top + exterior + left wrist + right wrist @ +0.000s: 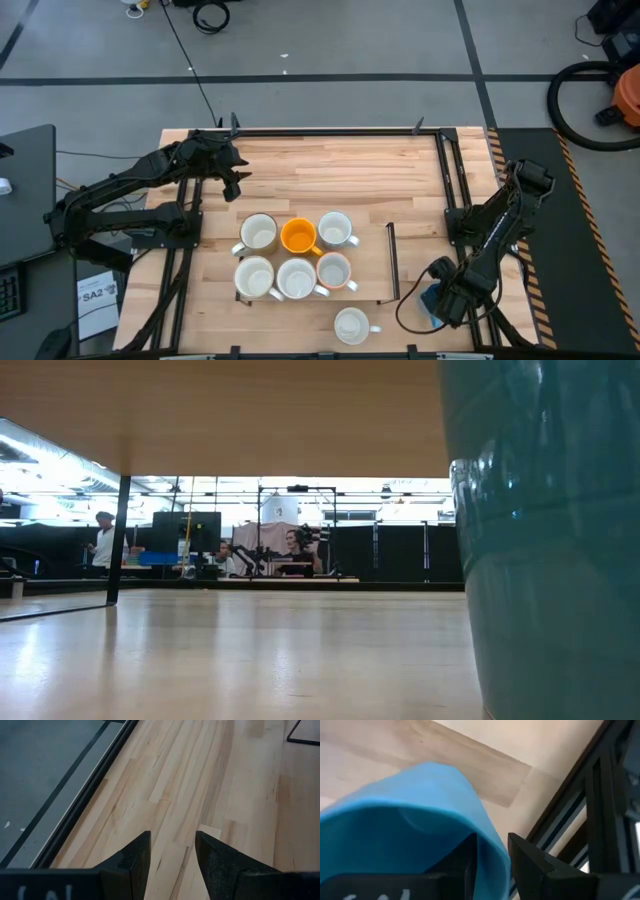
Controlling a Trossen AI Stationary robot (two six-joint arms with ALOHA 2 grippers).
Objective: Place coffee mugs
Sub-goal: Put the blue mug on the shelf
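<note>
my right tool (492, 862) straddles the blue mug's (415, 825) rim, one finger inside, to carry it; my left tool (172, 857) waits part open, empty.

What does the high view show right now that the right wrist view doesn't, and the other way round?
Only the high view shows the left gripper, open and holding nothing over bare wood near the table's far left corner, plus the cluster of six mugs, the orange mug among them, and a lone white mug at the near edge. Only the right wrist view shows how the right gripper is set to grip: one finger inside the rim, one outside. Both show the blue mug by that gripper at the table's right edge.
</note>
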